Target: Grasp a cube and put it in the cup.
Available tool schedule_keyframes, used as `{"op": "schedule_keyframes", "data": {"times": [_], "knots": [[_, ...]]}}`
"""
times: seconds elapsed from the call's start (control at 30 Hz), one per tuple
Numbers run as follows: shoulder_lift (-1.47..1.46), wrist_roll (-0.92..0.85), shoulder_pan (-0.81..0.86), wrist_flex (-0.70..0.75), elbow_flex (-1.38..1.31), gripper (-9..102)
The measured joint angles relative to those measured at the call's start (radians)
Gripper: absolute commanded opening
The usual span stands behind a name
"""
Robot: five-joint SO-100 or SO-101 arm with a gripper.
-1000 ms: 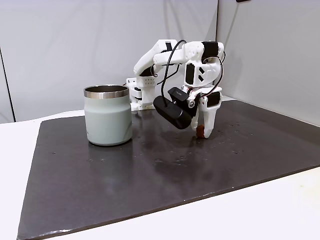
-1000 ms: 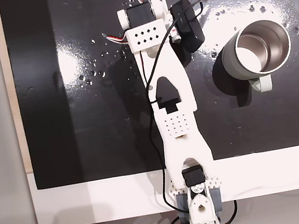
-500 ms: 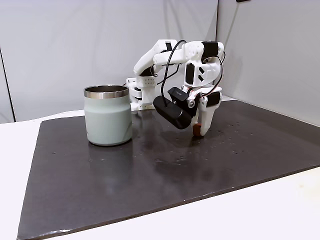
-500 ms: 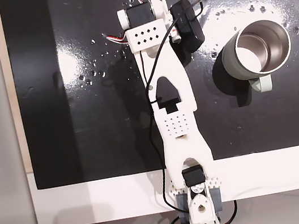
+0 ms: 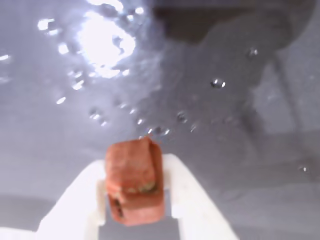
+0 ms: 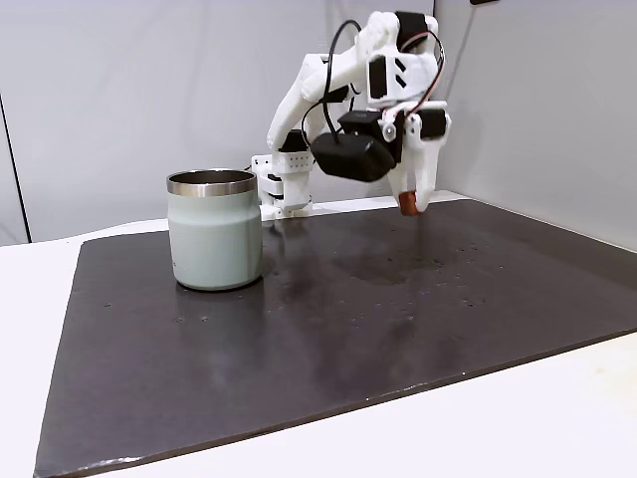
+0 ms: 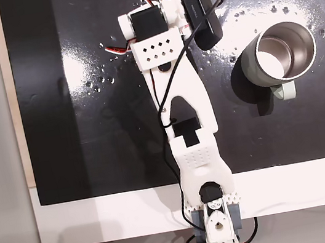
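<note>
The gripper (image 6: 410,204) now hangs well above the dark mat (image 6: 328,329), raised from the surface, its fingers clamped on the terracotta cube (image 5: 135,180). The mint-green cup (image 6: 215,229) stands at its nine o'clock in this fixed view; carrying across comes next.

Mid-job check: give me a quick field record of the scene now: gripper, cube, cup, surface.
gripper: gripper shut on the cube, raised above the mat in a fixed view
cube: cube clamped between the white fingers, off the surface
cup: cup upright on the mat, apart from the arm; inside looks empty in a fixed view
surface: dark mat with small droplets
</note>
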Motion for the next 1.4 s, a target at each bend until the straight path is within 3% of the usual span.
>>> {"op": "schedule_keyframes", "data": {"times": [0.43, 0.77, 1.4], "knots": [[0.301, 0.025, 0.064, 0.003, 0.064, 4], [0.344, 0.028, 0.129, 0.005, 0.078, 4], [0.471, -0.038, 0.664, 0.006, 0.074, 2]]}}
